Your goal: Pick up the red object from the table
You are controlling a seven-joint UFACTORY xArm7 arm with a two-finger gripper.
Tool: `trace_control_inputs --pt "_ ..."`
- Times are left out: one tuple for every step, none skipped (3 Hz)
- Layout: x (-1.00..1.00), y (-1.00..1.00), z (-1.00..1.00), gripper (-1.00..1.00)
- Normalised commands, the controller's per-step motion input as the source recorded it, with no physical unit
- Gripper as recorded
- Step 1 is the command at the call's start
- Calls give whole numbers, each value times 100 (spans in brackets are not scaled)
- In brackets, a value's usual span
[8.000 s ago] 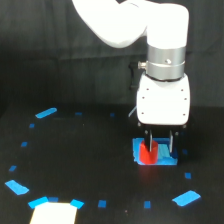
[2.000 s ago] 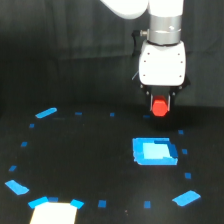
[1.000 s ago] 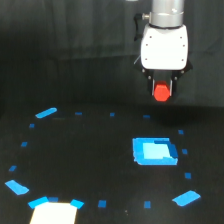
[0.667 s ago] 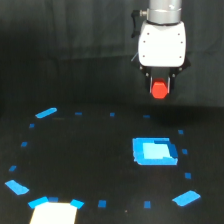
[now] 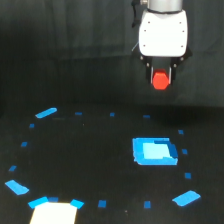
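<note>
We have the red block point(image 5: 160, 80) pinched between the jaws of the gripper point(image 5: 161, 80), well above the table point(image 5: 90, 150); we should keep our squeeze firm and rise straight.

The red object point(image 5: 160, 80) is held between the fingers of the gripper point(image 5: 161, 80), high above the table point(image 5: 90, 155) and well clear of it. The square patch point(image 5: 154, 151) lies on the table below, slightly toward the exterior view's left of the gripper. Small tape marks point(image 5: 46, 113) are spread in a ring around the table. A pale sheet point(image 5: 54, 213) lies at the near edge, toward the exterior view's left.
</note>
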Motion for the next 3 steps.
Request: trace_control_inputs --pt "-8 -4 100 -100" --pt "20 4 100 -100" --pt "-2 5 82 -100"
